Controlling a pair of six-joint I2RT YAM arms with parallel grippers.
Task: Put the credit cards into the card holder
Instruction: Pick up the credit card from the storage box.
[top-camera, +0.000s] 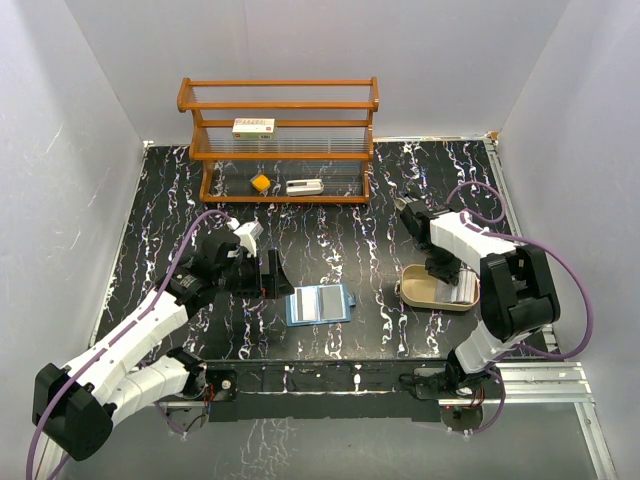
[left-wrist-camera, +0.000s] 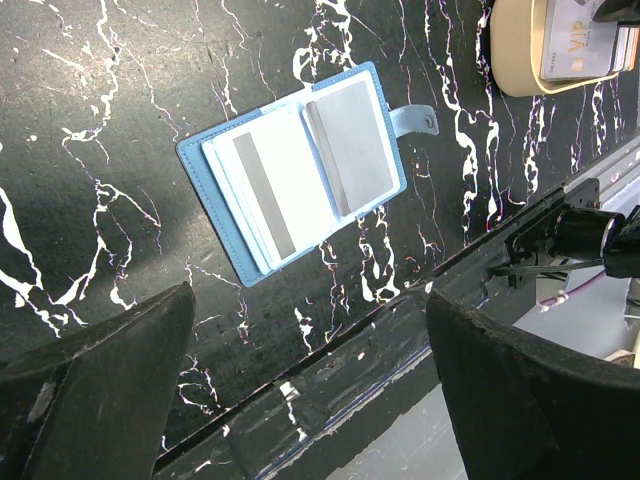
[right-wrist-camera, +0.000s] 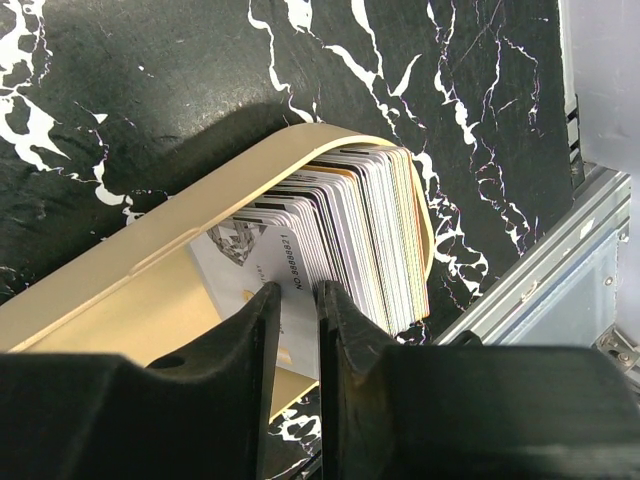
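Standing on edge, the cards are packed in a row at the right end of the tray, which is set on the tabletop towards its right side. The right hand is lowered into the tray at the open end of the row. Its fingers are drawn narrow, with the edge of the front card taken between them. Whether that card is actually clamped cannot be told. The left part of the tray is bare behind the hand. A metal rail is seen just past the tray's rounded end, along the tabletop's edge.

The holder is laid open and flat near the tabletop's near edge, just right of the left hand. A pale card with a grey stripe is seen on each half, and the tab is turned towards the tray. The left hand is held above the tabletop with its fingers spread wide and nothing between them, and the holder is seen ahead of them in the wrist view.

Holder and tray are set apart, with bare tabletop between them. A wooden shelf is placed at the far edge, well apart from both.
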